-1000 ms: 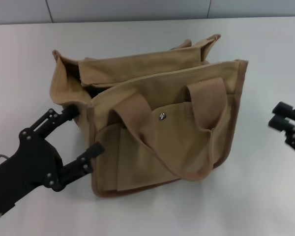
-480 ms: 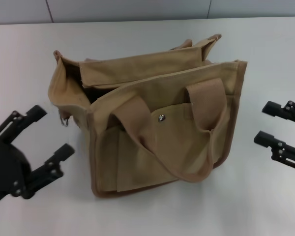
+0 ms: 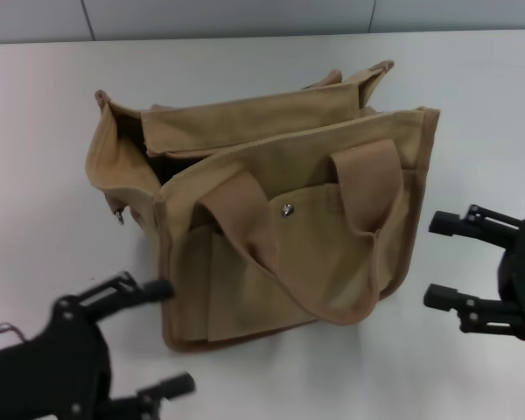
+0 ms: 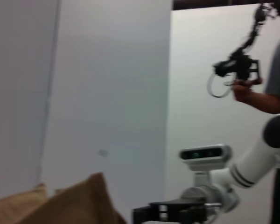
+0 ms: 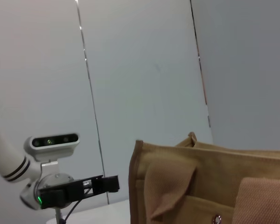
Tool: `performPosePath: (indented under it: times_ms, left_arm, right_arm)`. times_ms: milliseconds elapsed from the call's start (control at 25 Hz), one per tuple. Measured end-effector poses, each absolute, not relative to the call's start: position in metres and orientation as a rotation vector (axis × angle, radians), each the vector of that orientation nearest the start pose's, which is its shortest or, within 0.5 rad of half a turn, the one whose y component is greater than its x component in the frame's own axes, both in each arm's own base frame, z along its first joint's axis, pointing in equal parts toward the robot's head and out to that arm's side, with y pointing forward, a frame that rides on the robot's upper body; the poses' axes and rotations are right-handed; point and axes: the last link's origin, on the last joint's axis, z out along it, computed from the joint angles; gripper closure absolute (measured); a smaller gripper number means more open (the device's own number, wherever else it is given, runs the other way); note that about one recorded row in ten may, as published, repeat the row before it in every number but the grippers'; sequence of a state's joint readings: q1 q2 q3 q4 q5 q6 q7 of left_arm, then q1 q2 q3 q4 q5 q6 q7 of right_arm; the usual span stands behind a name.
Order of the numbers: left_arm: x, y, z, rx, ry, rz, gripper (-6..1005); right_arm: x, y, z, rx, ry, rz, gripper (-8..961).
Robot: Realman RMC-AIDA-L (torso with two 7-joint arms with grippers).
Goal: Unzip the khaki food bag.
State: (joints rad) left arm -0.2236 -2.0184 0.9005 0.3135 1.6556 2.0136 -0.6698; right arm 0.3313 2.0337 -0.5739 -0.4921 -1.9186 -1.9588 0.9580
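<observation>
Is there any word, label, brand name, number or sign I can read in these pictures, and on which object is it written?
None can be read.
The khaki food bag shows plain canvas and a metal snap, no print.
The left gripper and right gripper, both open beside the bag, show no markings.
The white table bears no text.

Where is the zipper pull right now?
In the head view, the zipper pull hangs off the khaki food bag's left end, above the open left pincer.

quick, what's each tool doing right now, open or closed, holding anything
Left tool: open, holding nothing, at the near left corner of the khaki food bag.
Right tool: open, holding nothing, beside the bag's right end.
</observation>
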Motion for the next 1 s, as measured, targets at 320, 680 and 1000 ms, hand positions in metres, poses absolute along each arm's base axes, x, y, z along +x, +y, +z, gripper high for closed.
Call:
performPosePath:
  times_ms: [320, 680, 1000]
  left_arm:
    - [-0.282, 0.188, -0.022, -2.75, -0.12, -1.299, 217]
    - [-0.278, 0.197, -0.027, -2.754, -0.183, -1.283, 227]
    - [-0.278, 0.198, -0.026, -2.749, -0.181, -1.285, 189]
  right_arm:
    - [0.29, 0.233, 0.008, -2.775, 0.317, 1.079, 142]
    - [0.285, 0.234, 0.0, -2.838, 0.31, 1.067, 127]
    - [0.285, 0.235, 0.0, -2.832, 0.308, 1.069, 127]
